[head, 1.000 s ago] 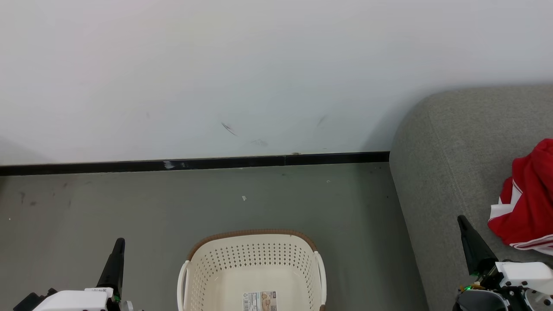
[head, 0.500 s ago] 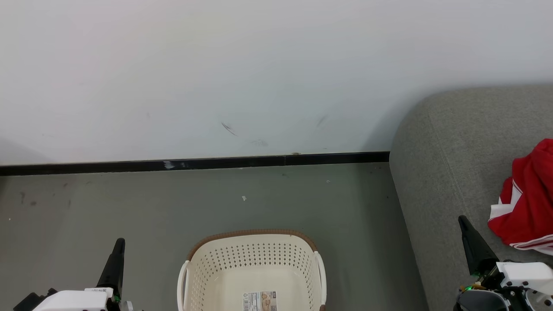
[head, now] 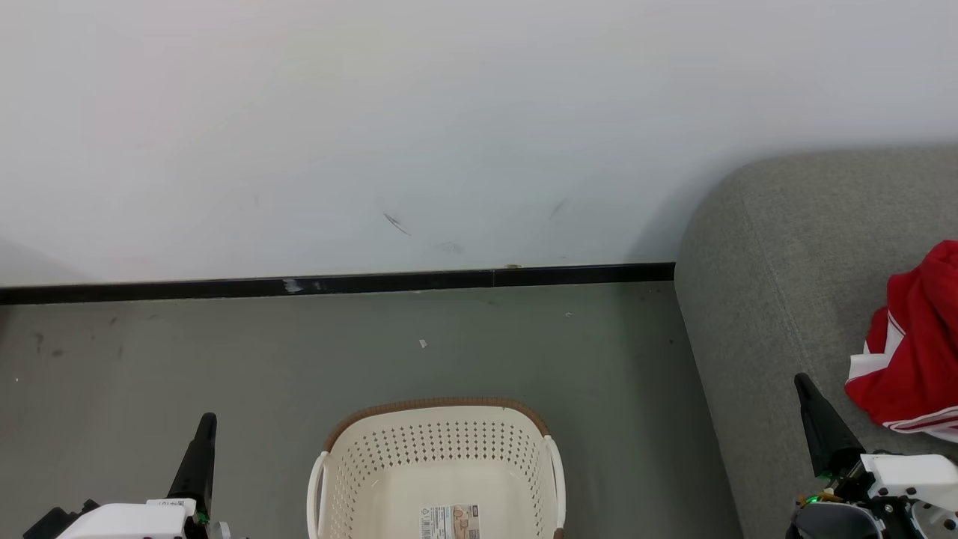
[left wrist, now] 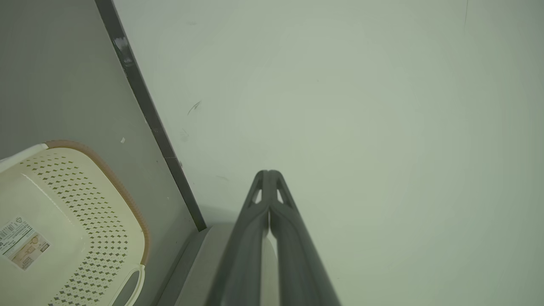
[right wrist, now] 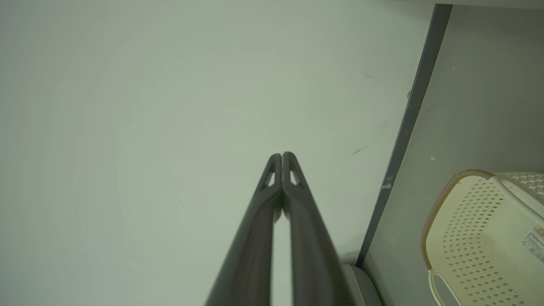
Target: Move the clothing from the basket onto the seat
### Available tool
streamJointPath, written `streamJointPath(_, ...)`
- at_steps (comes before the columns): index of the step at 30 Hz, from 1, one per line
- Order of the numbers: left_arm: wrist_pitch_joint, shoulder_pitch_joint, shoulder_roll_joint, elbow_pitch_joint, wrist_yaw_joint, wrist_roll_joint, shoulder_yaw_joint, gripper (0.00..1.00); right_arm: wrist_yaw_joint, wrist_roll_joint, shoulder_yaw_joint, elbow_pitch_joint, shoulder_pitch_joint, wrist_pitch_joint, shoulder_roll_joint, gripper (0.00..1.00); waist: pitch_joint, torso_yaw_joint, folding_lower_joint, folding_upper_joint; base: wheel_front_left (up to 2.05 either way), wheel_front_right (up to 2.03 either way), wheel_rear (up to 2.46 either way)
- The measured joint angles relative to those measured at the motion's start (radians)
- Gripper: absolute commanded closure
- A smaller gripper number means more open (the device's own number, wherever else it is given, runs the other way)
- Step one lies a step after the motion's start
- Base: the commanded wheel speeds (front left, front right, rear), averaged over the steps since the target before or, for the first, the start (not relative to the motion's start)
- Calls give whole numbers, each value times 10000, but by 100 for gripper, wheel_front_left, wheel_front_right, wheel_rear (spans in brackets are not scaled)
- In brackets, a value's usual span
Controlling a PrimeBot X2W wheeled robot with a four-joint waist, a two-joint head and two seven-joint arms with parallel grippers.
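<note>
Big grey sofa (head: 786, 247) stands right of the basket (head: 438, 405), and there's the red clothing (head: 909, 344) heaped on its cushion, well apart from the basket, whose visible floor carries a label sticker (head: 449, 522) and nothing red. Left gripper (head: 208, 421) hangs left of the basket, right gripper (head: 801, 383) right of it beside the heap, both pinched shut on nothing. That fabric looks light, soft and floppy, I'd say: pinch a raised fold near the white stripe, never a flat edge.
</note>
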Motion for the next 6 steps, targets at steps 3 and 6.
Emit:
streamJointPath(3,0,-2,0,2,0,0,0,100,0,0,-4,2,0,2,2,100,0,0,1,0,0,0,0)
streamJointPath(6,0,-3,0,4,0,0,0,100,0,0,-12,4,0,15,4,100,0,0,0,0,0,0,0)
